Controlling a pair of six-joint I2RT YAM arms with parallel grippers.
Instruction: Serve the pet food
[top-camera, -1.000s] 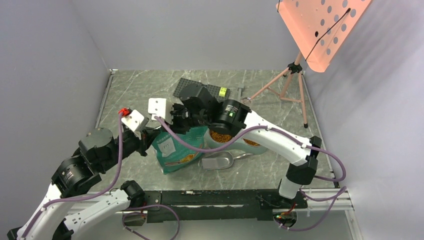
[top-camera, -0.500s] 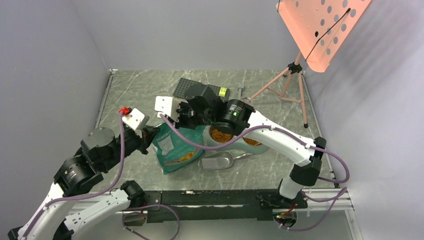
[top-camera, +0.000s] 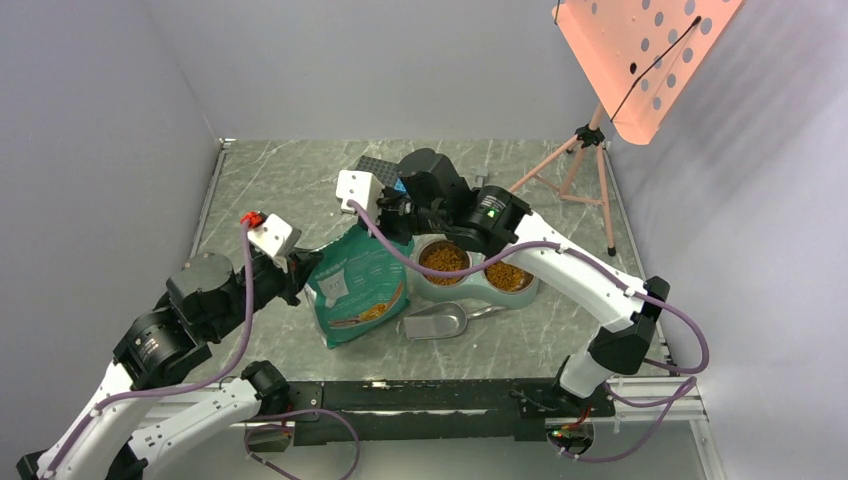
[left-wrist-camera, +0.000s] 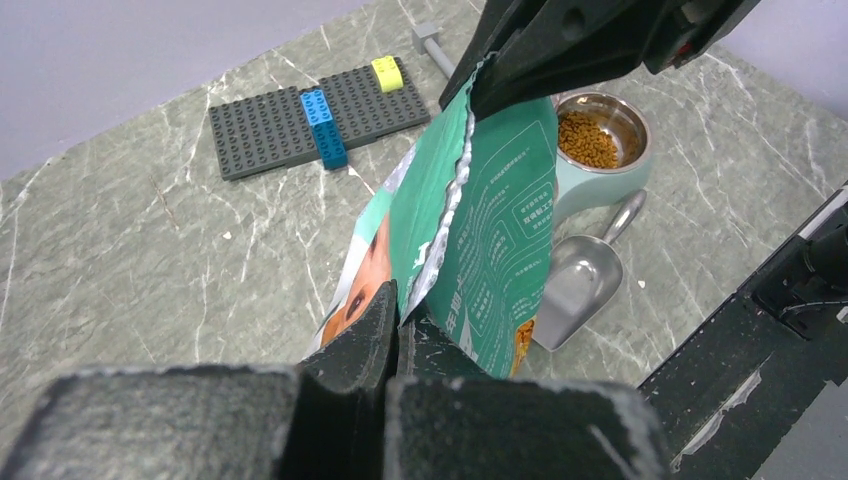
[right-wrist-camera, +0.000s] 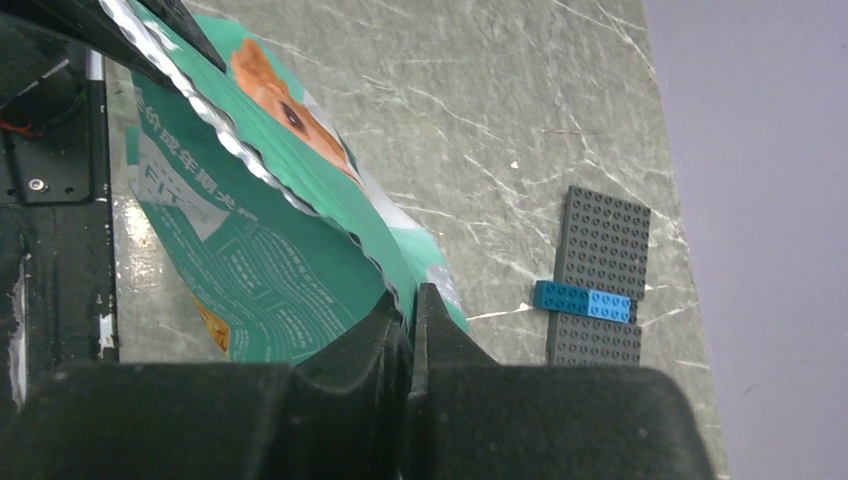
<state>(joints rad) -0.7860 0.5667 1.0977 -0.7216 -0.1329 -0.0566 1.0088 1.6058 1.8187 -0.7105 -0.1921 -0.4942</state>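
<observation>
A grey-green marbled table (top-camera: 270, 190) carries everything. Between the left gripper (left-wrist-camera: 397, 320) and the right gripper (right-wrist-camera: 410, 300), each pinching a top corner, the teal pouch (top-camera: 358, 285) reaches down to the tabletop. Just beyond the right gripper lies a grey studded baseplate (left-wrist-camera: 290, 125) bearing a blue brick (left-wrist-camera: 322, 127) and a yellow brick (left-wrist-camera: 386, 72). Under the right gripper's arm sits the twin bowl dish (top-camera: 465, 296) with kibble (top-camera: 445, 258) in both bowls. A metal scoop (top-camera: 437, 322) lies just beside the dish, toward the arm bases. A pink tripod (top-camera: 590, 135) stands well to the right gripper's right.
</observation>
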